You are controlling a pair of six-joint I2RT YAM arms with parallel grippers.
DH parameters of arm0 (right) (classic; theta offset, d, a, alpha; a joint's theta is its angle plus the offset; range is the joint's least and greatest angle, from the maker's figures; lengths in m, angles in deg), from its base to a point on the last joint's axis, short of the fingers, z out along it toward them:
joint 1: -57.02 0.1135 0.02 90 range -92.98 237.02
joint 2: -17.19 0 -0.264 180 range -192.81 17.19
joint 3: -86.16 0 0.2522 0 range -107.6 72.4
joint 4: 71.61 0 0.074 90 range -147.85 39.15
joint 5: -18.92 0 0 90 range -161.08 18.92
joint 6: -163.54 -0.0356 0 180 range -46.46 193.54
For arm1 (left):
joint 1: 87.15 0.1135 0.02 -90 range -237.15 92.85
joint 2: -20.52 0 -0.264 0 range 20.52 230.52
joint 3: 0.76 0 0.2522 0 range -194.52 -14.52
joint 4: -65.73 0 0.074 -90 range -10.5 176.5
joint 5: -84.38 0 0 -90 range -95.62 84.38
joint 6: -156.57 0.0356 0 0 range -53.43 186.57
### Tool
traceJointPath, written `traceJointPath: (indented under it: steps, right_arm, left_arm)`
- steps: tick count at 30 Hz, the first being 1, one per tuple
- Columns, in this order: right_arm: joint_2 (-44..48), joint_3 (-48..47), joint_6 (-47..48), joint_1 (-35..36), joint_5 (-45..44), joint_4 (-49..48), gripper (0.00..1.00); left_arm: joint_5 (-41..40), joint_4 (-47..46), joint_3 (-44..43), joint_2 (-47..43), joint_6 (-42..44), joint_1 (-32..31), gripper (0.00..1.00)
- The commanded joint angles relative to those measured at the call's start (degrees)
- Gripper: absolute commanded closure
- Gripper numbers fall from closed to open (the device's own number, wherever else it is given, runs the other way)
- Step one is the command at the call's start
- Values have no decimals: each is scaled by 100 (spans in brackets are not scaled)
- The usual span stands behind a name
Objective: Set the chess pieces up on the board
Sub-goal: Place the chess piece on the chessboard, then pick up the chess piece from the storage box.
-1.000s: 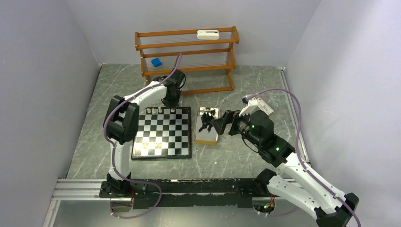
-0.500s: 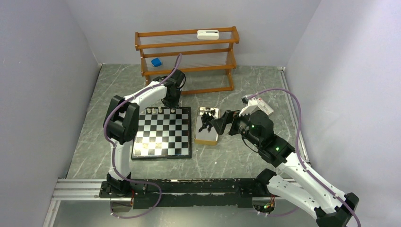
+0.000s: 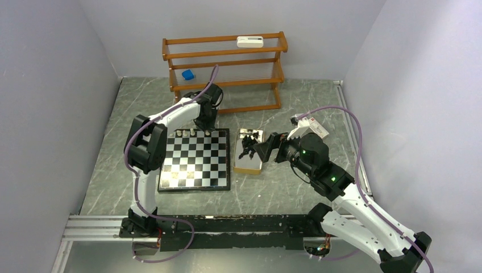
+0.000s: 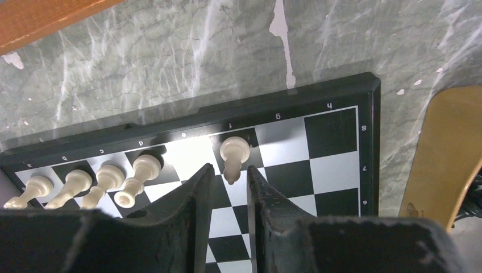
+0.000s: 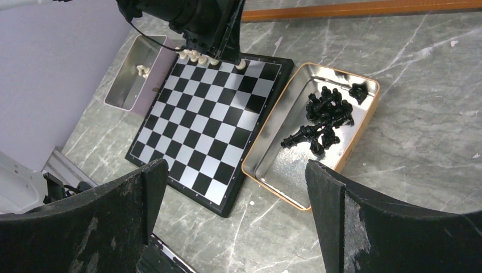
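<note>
Left gripper [image 4: 229,169], unmoved since before, stands slightly parted around a cream piece [image 4: 234,151] on the board [image 4: 332,170].

The left pincer [image 4: 230,169] is easing open. Its fingers [image 4: 200,190] now stand slightly clear on either side of the cream chess piece [image 4: 234,152], which stands free on the board [image 4: 335,170], between and just beyond the tips.

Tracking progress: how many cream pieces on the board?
5 cream pieces: four side by side on the board's far row, one alone at the left gripper. More may be hidden.
</note>
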Motion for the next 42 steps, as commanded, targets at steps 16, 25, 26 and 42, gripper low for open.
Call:
traceJointPath:
  steps: [16,25,26,42]
  right_arm:
    - [159,-76,-28,19,-61,-24,5]
    - [245,-17,-47,18,-8,-81,5]
    - [234,-2,-46,18,4,-93,5]
    - [318,42,-28,21,34,-59,5]
  left_arm:
    - [-865,-295,709,-2146,-386,105,22]
    - [-484,-518,2171,-3543,-487,1835,36]
    - [-458,-523,2277,-3621,-459,2030,39]
    - [-26,-1139,3222,-3301,-540,3524,56]
